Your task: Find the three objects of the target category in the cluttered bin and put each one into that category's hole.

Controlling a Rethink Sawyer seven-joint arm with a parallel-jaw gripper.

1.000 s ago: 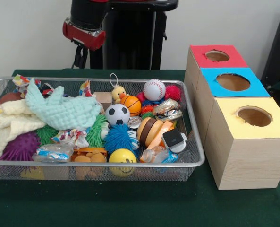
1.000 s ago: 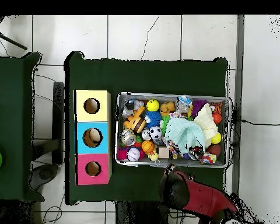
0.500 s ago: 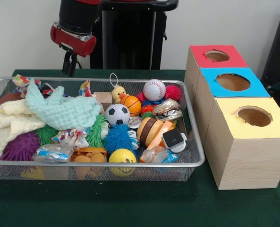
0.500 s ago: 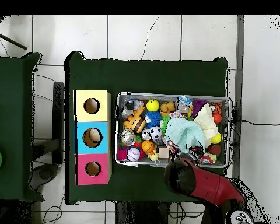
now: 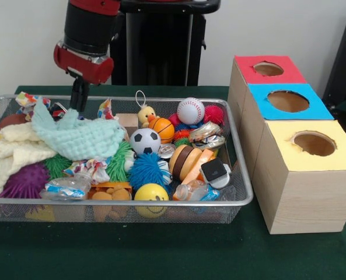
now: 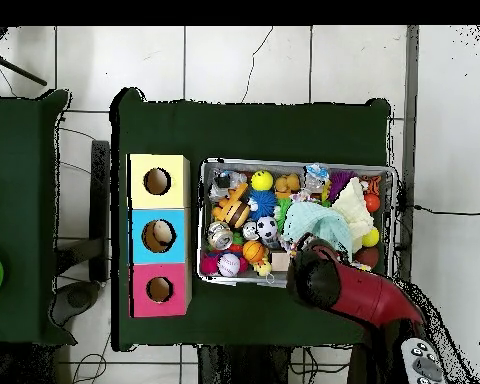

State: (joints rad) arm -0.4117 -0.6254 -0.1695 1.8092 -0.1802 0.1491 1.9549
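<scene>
Front view, left to right. A wire mesh bin (image 5: 243, 175) stands on the green-covered counter (image 5: 161, 256), filled with mixed clutter. At its left end lie a cream cloth (image 5: 12, 153) and a pale mint knitted cloth (image 5: 76, 137), with a purple spiky ball (image 5: 25, 181) in front of them. The red and black arm (image 5: 88, 38) descends over the bin's far left part; the tool (image 5: 78, 96) hangs just above the mint cloth's far edge, and it is closed. Toward the middle sit a soccer ball (image 5: 144, 141), a small basketball (image 5: 161, 129), a yellow duck (image 5: 146, 115), a blue spiky ball (image 5: 146, 170) and a yellow smiley ball (image 5: 151, 198). Further right are a baseball (image 5: 191, 110) and a red spiky ball (image 5: 214, 114).

To the right of the bin, apart from it, stands a row of three wooden boxes, each with a round hole in its top: red box (image 5: 268, 69) farthest, blue box (image 5: 287, 101) in the middle, yellow box (image 5: 313, 146) nearest. In the overhead view an object shows inside the blue box's hole (image 6: 158, 236).
</scene>
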